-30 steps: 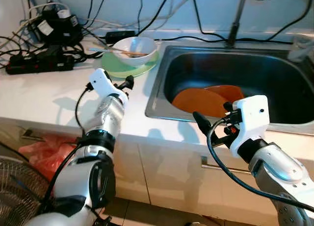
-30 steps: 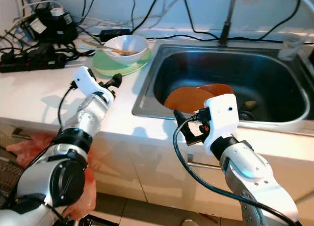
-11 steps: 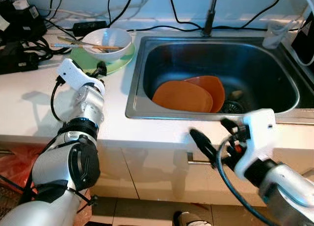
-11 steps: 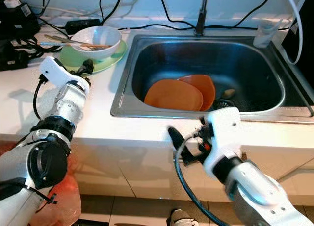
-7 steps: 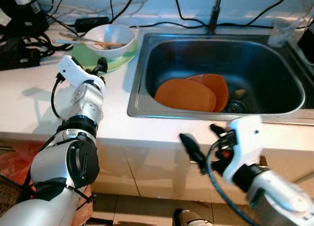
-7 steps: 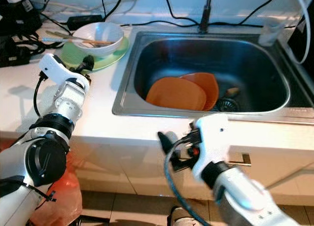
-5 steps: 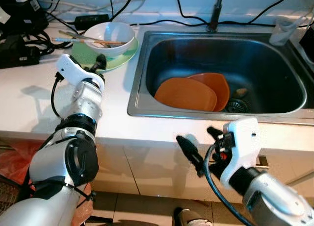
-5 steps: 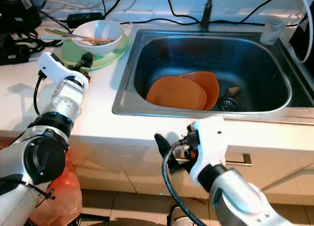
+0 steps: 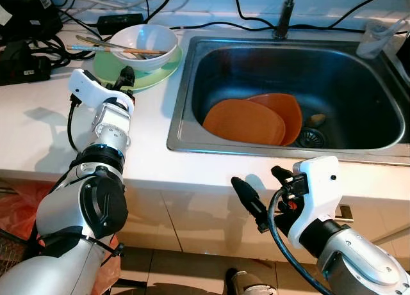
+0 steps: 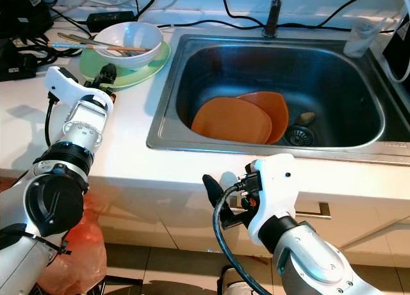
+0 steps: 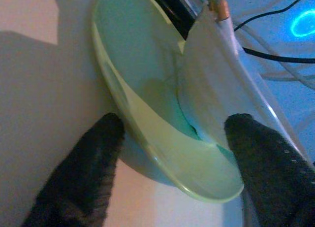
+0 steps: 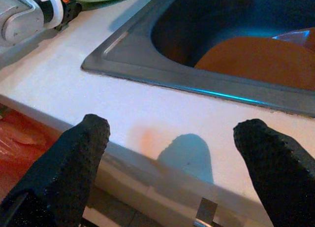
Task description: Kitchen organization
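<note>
At the far left of the white countertop [image 9: 38, 141], a black power strip [image 9: 25, 59] and a tangle of black cables [image 10: 147, 7] are seen against the wall. Just to their right a green plate [image 9: 160, 74] is set on the counter, with a white bowl [image 9: 146, 44] resting on it; chopsticks [image 9: 112, 48] are laid across the bowl's rim. The left gripper [image 11: 172, 138] is held at the near edge of the green plate, its fingers [image 11: 88, 163] spread apart, one on either side of the plate's rim; nothing is clamped between them. Below the counter on the left, a red plastic bag [image 10: 77, 256] is seen.

To the right of the plate, a steel sink [image 9: 192, 122] is set into the counter. Two orange plates [image 10: 240, 119] are lying overlapped in its basin, beside the drain [image 10: 298, 135]. A faucet stem [image 10: 274, 13] is seen behind the sink, and a clear cup [image 10: 359, 36] is placed at the sink's far right corner.

The right gripper [image 12: 177, 153] is held in front of the counter's front edge, below the sink, its fingers [image 12: 74, 158] wide apart and empty. A cabinet handle [image 10: 317, 208] is seen just behind it. No readable writing or brand mark is made out.
</note>
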You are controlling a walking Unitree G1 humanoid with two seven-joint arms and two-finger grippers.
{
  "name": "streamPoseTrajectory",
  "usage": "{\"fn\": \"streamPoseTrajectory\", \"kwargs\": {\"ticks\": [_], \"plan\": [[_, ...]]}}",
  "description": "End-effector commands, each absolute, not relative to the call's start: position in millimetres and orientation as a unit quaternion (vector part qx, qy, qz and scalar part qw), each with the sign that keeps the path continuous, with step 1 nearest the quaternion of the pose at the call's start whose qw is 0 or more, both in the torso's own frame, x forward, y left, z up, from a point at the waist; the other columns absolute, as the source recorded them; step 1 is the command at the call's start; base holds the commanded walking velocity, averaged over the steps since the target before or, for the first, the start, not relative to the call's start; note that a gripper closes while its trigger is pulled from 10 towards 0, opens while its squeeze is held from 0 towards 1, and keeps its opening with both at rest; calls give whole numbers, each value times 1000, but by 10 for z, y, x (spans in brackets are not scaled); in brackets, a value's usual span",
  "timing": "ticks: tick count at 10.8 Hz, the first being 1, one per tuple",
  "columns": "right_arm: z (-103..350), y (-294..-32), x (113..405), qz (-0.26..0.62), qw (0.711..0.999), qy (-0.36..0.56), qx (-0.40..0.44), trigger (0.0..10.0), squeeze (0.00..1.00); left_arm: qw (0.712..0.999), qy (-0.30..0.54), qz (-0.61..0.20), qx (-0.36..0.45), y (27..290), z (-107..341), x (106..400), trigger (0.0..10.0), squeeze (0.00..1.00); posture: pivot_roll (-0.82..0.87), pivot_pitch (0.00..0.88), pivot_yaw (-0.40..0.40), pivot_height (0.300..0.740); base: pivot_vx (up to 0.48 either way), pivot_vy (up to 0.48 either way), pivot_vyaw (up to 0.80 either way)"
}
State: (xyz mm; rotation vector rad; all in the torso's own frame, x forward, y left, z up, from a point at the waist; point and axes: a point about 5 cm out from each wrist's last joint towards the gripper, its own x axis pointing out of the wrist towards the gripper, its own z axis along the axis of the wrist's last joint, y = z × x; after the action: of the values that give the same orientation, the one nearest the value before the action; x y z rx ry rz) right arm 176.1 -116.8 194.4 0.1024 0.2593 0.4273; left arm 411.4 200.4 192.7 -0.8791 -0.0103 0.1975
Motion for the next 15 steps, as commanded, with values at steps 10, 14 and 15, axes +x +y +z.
{"fn": "streamPoseTrajectory", "kwargs": {"ticks": [10,14,15], "plan": [[2001,-1192,1715,203,971,119,43,10000,0,866,84,132,-474,1955,1551,4025,0,0,-472,176,31,740,0,0,0],[2004,-1191,1710,199,972,120,43,10000,0,859,81,133,-488,1958,1584,4037,0,0,-473,169,41,740,0,0,0],[2003,-1187,1708,198,972,120,43,10000,0,855,84,132,-495,1940,1589,4042,0,0,-471,167,43,740,0,0,0]]}}
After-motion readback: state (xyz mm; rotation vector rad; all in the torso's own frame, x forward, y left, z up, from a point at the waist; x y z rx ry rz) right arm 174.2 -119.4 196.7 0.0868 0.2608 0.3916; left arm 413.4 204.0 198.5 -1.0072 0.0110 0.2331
